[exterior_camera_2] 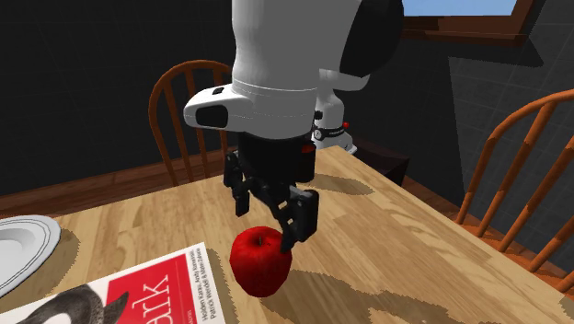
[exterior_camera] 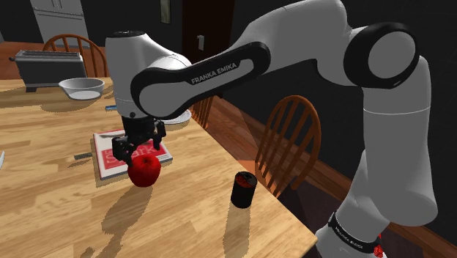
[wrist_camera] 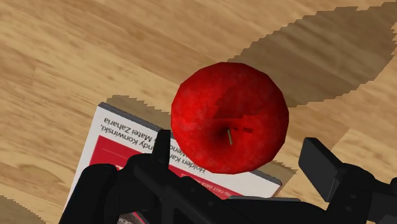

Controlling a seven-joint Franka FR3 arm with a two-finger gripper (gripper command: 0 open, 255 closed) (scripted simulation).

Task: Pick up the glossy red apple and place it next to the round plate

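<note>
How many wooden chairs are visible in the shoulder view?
2. The far chair stands behind the toaster. The near chair stands beside the table, past the black can. Wooden slats under the arm may belong to a third, mostly hidden.

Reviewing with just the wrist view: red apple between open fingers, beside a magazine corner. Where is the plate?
Observer: The white plate lies past the magazine, at the second exterior view's left edge.
Operator: Anything else close by?
Observer: A dark can stands to the right of the apple in the shoulder view, near the edge of the table.
Operator: Any other dish?
Observer: A white bowl sits beside a toaster, shoulder view's upper left.
</note>
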